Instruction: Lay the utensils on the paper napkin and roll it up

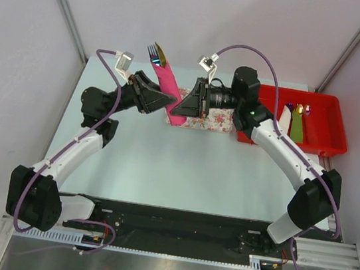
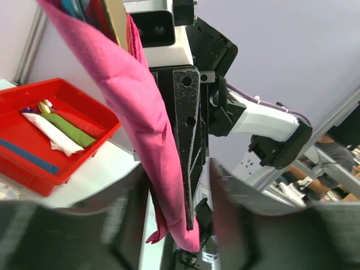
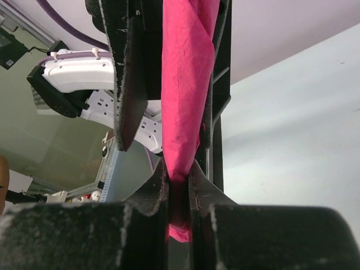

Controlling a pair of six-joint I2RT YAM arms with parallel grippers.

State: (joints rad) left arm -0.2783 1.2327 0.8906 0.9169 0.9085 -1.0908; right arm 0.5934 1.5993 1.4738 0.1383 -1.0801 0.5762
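Top view: paper napkin (image 1: 166, 83), rolled, raised aslant above floral tray (image 1: 217, 120); fork (image 1: 153, 51) and knife (image 1: 162, 59) tips protruding on top.
Right wrist view: right tool (image 3: 179, 191) pinching roll's lower end.
Left wrist view: left tool (image 2: 177, 188) spread, flanking roll; red bin (image 2: 84, 104) behind.

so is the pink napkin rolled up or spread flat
Rolled up: the napkin is a narrow bundle, fork and knife tips poking from its top, right pincer shut on it.
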